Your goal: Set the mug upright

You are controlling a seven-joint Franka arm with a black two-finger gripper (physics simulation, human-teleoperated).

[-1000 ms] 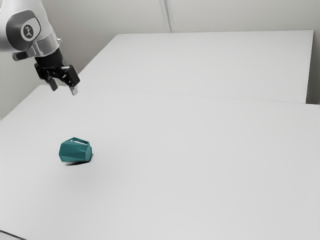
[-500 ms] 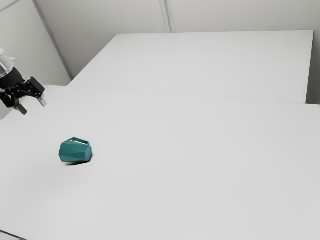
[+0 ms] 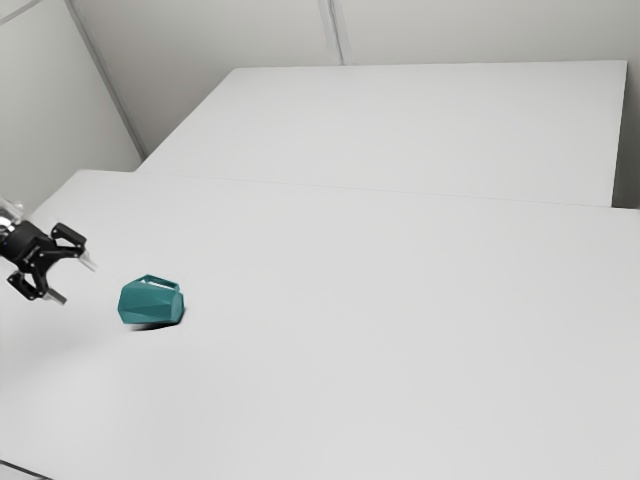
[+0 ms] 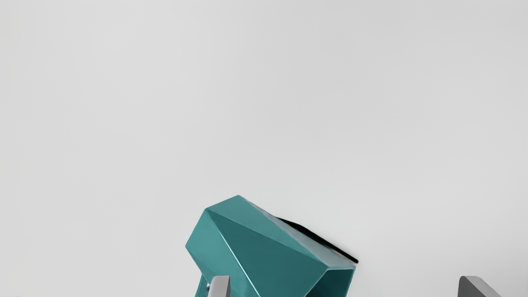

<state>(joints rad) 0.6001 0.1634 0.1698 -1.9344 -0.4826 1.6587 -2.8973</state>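
Mug [image 3: 150, 302], teal, one: on its side on the table [image 3: 380, 340], inward of that table's far corner at the exterior view's left; mouth [image 4: 336, 282] seemingly facing the arm's side. Gripper [image 3: 75, 280], one: set wide, empty, beside the mug. One fingertip [image 4: 219, 286] overlaps the body near the handle [image 4: 201, 286] in the wrist view. Recommended: centre the gap, align across the body, clear the handle, close softly, lift, turn mouth-up, lower base-first.
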